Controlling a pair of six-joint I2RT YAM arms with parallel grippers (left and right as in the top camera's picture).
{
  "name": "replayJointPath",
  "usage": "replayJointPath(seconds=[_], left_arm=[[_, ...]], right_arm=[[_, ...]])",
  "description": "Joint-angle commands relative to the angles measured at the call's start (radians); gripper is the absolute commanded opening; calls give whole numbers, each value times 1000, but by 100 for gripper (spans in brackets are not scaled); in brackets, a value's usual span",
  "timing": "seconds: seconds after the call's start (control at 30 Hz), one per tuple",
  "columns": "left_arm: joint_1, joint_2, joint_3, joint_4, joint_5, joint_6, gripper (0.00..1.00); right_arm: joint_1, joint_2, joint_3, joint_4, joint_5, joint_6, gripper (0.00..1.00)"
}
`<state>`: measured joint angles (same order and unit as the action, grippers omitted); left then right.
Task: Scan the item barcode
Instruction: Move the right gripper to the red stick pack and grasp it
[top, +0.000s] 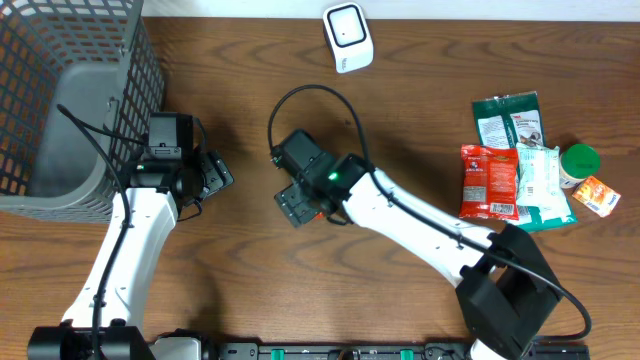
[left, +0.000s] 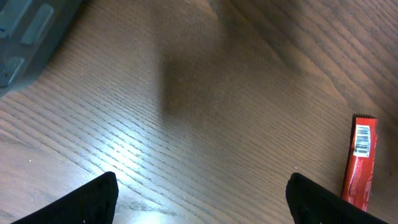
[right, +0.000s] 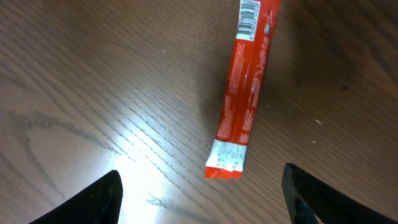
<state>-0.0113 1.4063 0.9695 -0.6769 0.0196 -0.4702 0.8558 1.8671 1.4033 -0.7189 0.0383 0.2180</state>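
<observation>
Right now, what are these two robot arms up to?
Neither arm holds anything. The left end effector and the right end effector both hover open over the wooden table. A red stick packet lies flat ahead of the right one, barcode up. The white scanner stands at the table's far edge, away from both.

Left pincer (left: 202, 182), right pincer (right: 201, 173) spread wide.

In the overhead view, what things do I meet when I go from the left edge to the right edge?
gray basket, left gripper, right gripper, white scanner, red bag, orange packet
</observation>
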Motion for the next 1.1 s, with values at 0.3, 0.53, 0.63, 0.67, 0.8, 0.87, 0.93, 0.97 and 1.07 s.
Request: replayJointPath(seconds=[0.3,0.53,0.63,0.67,0.8,0.87,0.93,0.97,1.07], left_arm=[[7,-7,-4,-3,-13,6,87],[7,-7,-4,-3,-13,6,88],[7,-7,-4,-3,-13,6,88],[7,-7,-4,-3,-13,6,88],[7,-7,-4,-3,-13,6,88],[7,-7,-4,-3,-13,6,88],[7,-7,-4,-3,-13,6,88],[7,-7,-4,-3,-13,6,88],[7,-7,-4,-3,-13,6,88]], right_arm=[[68,69,-5,26,184,39,77],[68,115,-5,51,222,40,72],[69,138,-5,53,222,40,63],[69,151,-5,53,223,40,59],[69,185,-5,54,227,49,46],[69,197,-5,53,235,65,42],[69,205,-5,55,259,86,41],[69,206,-5,56,270,90,42],[69,208,-5,56,276,92,41]])
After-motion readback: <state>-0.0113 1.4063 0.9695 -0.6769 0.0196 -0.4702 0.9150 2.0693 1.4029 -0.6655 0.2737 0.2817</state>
